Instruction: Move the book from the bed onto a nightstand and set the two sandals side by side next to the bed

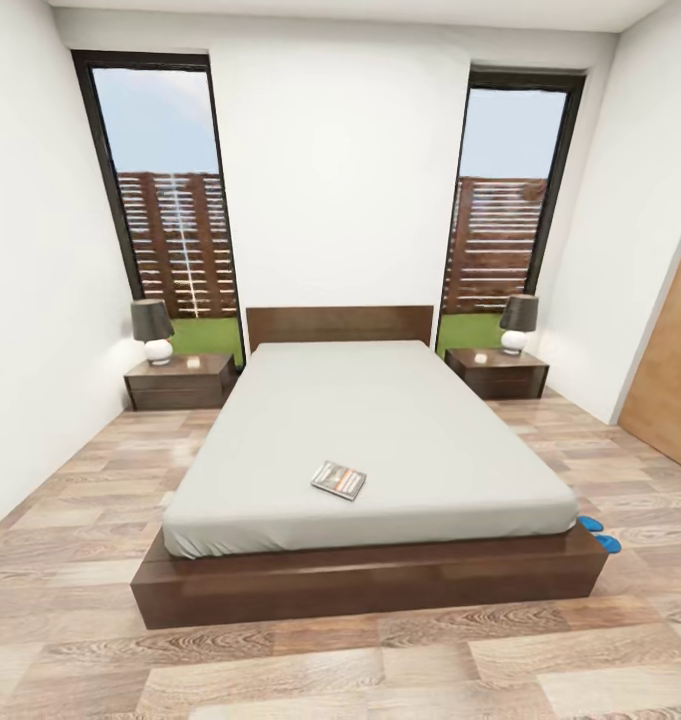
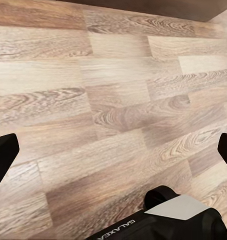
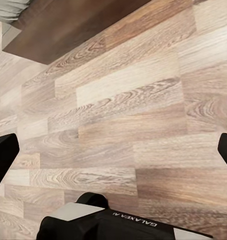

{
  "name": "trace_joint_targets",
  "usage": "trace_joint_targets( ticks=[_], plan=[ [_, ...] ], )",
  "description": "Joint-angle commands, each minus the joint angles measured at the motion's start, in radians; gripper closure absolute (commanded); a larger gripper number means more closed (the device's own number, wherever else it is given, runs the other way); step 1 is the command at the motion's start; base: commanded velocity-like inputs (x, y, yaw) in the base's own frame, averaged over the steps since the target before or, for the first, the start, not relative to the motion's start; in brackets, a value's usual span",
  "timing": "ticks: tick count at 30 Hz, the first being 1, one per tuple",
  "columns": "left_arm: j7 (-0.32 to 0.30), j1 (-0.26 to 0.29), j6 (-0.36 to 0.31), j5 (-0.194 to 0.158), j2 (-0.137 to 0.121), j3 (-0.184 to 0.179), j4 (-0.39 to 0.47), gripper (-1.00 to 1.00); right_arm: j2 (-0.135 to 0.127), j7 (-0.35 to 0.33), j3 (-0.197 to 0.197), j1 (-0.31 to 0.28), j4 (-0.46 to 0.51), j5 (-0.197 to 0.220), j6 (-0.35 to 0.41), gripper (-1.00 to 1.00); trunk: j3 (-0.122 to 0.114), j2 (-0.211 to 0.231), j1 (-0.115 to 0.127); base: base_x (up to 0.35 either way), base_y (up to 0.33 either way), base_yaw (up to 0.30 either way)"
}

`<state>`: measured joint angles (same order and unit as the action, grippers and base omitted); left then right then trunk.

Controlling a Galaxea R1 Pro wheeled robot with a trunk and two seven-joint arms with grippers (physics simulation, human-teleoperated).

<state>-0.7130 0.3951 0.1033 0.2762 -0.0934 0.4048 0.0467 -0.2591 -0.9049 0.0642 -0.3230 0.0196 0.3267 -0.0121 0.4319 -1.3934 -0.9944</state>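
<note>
book on bed | left hand spread over floor

Black fingertips framed pale, grain-streaked plank floor. The bed was grey-white on dark brown; the book dark with an orange band; the sandals bright blue.

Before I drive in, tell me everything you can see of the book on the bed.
The book is a small thin paperback lying flat on the pale grey mattress of the bed, near the foot end and about midway across. Its cover is dark with an orange-red band along one edge; the lettering is too small to read. It sits turned at an angle to the mattress edges. Nothing touches it but the mattress.
</note>
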Motion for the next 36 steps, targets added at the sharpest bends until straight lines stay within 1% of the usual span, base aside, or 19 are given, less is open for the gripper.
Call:
trace_joint_targets(
  ticks=[1, 36],
  plan=[
    [-0.001, 0.001, 0.008, 0.011, 0.0, 0.006, -0.001, -1.0, 0.0, -0.003, 0.006, -0.001, -0.001, -0.005, -0.001, -1.0, 0.003, -0.001, 0.0, 0.0, 0.0, 0.0],
    [-0.001, 0.001, 0.008, 0.011, 0.0, 0.006, -0.001, -1.0, 0.0, -0.003, 0.006, -0.001, 0.0, -0.005, -0.001, -1.0, 0.058, -0.001, 0.0, 0.0, 0.0, 0.0]
  ],
)
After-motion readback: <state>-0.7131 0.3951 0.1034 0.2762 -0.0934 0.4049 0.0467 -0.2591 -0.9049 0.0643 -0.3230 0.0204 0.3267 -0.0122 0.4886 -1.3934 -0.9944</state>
